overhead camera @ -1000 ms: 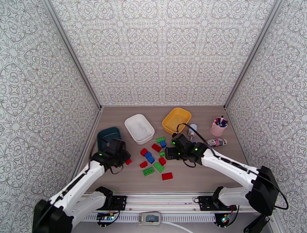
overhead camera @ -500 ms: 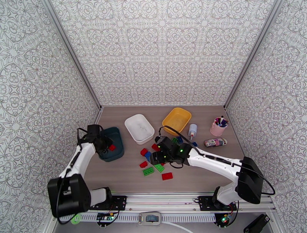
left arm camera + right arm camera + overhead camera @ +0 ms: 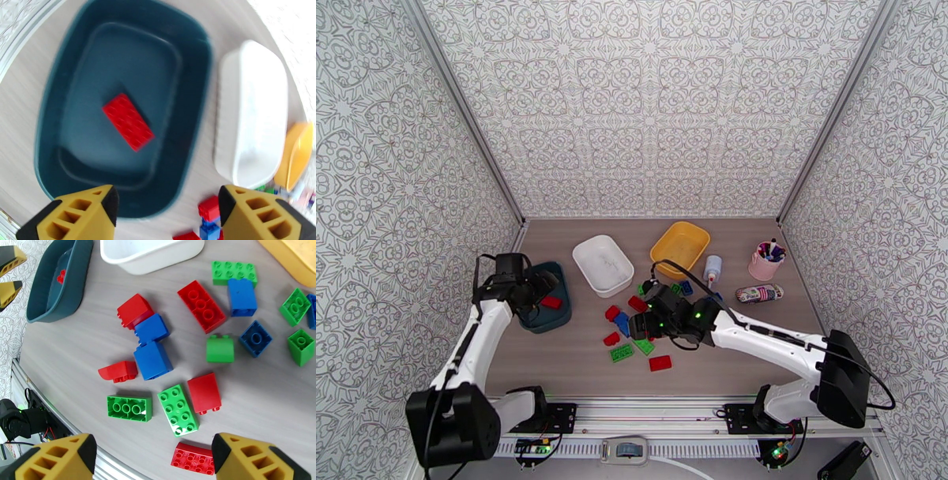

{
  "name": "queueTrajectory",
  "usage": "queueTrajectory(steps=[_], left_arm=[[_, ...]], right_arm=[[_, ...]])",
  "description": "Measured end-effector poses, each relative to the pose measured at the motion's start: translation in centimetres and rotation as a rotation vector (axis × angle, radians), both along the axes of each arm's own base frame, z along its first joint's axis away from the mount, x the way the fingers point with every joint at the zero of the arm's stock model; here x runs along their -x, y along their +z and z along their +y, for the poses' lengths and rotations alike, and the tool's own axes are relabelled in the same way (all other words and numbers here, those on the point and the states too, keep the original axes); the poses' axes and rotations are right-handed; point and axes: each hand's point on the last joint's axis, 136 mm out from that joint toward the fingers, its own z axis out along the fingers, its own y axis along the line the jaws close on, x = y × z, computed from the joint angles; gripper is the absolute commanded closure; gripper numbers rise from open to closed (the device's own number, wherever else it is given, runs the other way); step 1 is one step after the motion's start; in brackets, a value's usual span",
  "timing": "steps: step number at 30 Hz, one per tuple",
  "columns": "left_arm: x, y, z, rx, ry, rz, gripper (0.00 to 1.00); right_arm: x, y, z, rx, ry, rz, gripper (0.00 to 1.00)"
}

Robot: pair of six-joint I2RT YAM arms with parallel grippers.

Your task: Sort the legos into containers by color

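On the wood-grain table point(image 3: 758, 347), boxed in by patterned walls:

- The right arm point(image 3: 766, 339) reaches low across the middle. From above, its wrist covers part of the brick pile, so I can't count the pieces there.
- The left arm point(image 3: 478, 339) stretches up the left side to the teal tray point(image 3: 558, 317), which sits close to the left wall.
- The white tray point(image 3: 602, 264) lies just beside the teal one. The yellow tray point(image 3: 679, 245) sits further right and is cut off at the corner of the right wrist view.
- The left gripper point(image 3: 166, 201) hangs over the near end of the teal tray, fingers spread wide with nothing between them. Its wrist picture is smeared.
- The right gripper point(image 3: 152, 449) hovers over the near side of the pile, fingers well apart and gripping nothing.
- A pink cup point(image 3: 765, 264) of pens stands near the right wall and a white bottle point(image 3: 712, 268) stands beside the yellow tray. A small striped thing point(image 3: 758, 294) lies on its side, and I can't tell what it is.
- One flat red brick point(image 3: 128, 121) lies inside the teal tray, askew to its walls, its studs too blurred to make out.
- The other legos point(image 3: 220, 348) are loose on the table in front of the white and yellow trays, red, green and blue mixed.
- Among them are a long red piece point(image 3: 201, 306), two touching blue blocks point(image 3: 152, 358) and a green brick showing its hollow underside.
- A blue one point(image 3: 313, 311) is cut off at the frame's right edge.
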Motion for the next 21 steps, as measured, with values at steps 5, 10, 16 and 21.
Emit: queueTrajectory(steps=[5, 10, 16, 21], left_arm=[[1.0, 1.0, -3.2, -0.025, -0.108, -0.021, 0.12], [2.3, 0.6, -7.0, -0.062, -0.240, -0.001, 0.14], [4.2, -0.7, -12.3, -0.102, -0.428, 0.040, 0.17], [7.1, -1.8, -16.8, -0.108, -0.555, 0.087, 0.18]], right_arm=[[-0.5, 0.0, -0.8, 0.022, -0.037, -0.016, 0.23], [-1.9, -0.6, -2.9, 0.064, -0.126, -0.010, 0.22], [-2.8, -2.5, -6.4, 0.096, -0.214, 0.038, 0.19], [-2.9, -4.0, -10.1, 0.119, -0.291, 0.087, 0.16]])
